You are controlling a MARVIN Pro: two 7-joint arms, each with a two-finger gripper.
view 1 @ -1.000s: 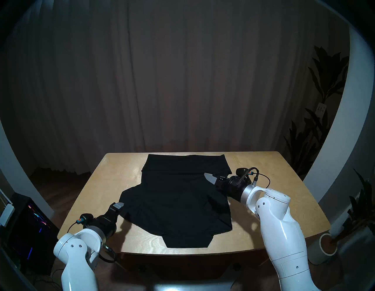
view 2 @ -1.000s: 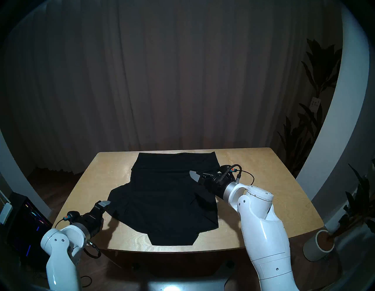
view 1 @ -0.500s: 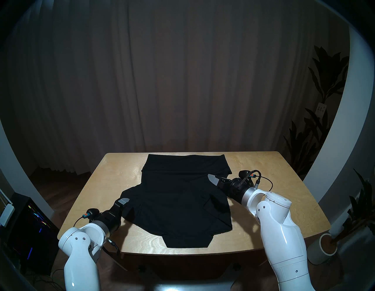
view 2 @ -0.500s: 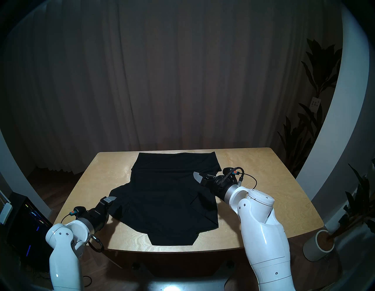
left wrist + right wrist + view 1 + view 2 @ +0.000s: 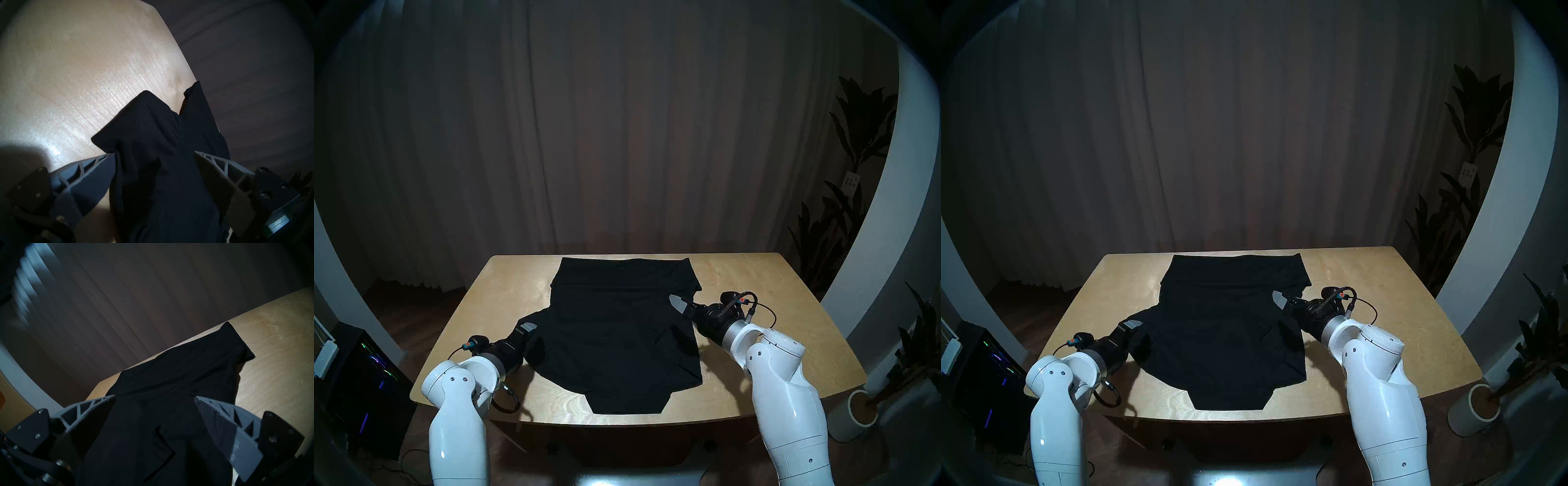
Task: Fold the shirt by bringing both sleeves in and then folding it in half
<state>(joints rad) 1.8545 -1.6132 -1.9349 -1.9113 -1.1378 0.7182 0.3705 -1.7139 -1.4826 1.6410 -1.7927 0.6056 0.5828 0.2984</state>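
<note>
The black shirt (image 5: 612,339) lies flat on the wooden table (image 5: 504,298), collar end toward me. Its left sleeve (image 5: 542,316) sticks out to the left. The right sleeve (image 5: 674,342) lies folded in over the body. My left gripper (image 5: 528,327) is open, low at the left sleeve; in the left wrist view (image 5: 154,153) the sleeve fabric (image 5: 141,122) lies between the spread fingers. My right gripper (image 5: 677,302) is open and empty above the shirt's right side; the right wrist view (image 5: 154,397) shows the shirt (image 5: 169,382) below it.
A dark curtain hangs behind the table. Potted plants (image 5: 857,176) and a round white pot (image 5: 861,411) stand at the right. A dark computer case with coloured lights (image 5: 365,376) stands on the floor at the left. Bare wood lies on both sides of the shirt.
My left gripper has moved forward and to the right, onto the left sleeve. My right gripper has drawn back to the right, toward the shirt's right edge. The shirt has not moved.
</note>
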